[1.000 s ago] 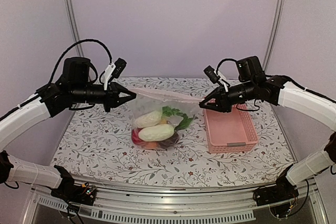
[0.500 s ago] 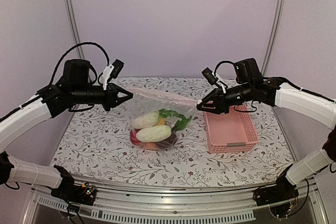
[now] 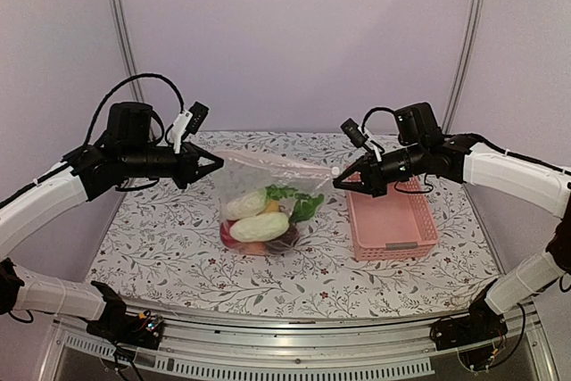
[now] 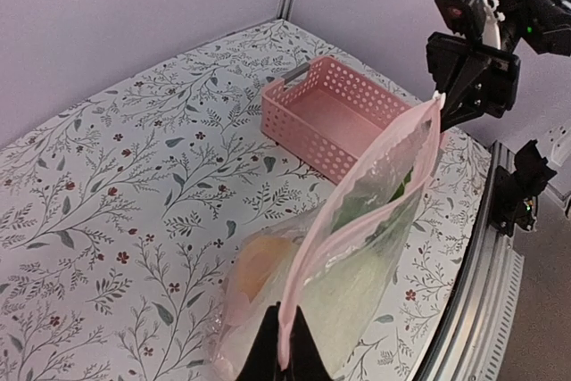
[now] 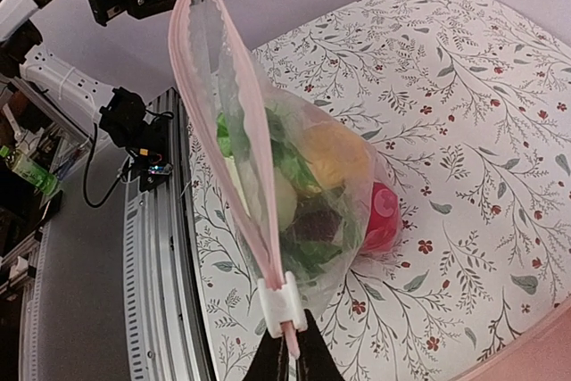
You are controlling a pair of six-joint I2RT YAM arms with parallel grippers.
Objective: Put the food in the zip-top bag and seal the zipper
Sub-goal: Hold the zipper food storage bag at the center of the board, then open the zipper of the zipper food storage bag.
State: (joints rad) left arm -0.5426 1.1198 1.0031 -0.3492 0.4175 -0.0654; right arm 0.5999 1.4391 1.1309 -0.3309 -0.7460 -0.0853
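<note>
food (image 3: 260,225): the low pieces hide under the white ones in the zip-top bag (image 3: 268,169).
left gripper (image 4: 284,345): its wrist view shows only finger tips; the bottom edge cuts the rest.
right gripper (image 5: 290,350): cut off the same way.
pink basket (image 5: 544,359): the right wrist view shows just a corner.
zipper (image 5: 266,252): cannot tell if it is pressed shut.

Our left arm (image 3: 45,198) and right arm (image 3: 513,171) reach inward, raised, tips facing each other; left jaws and right jaws are pinched closed.
</note>
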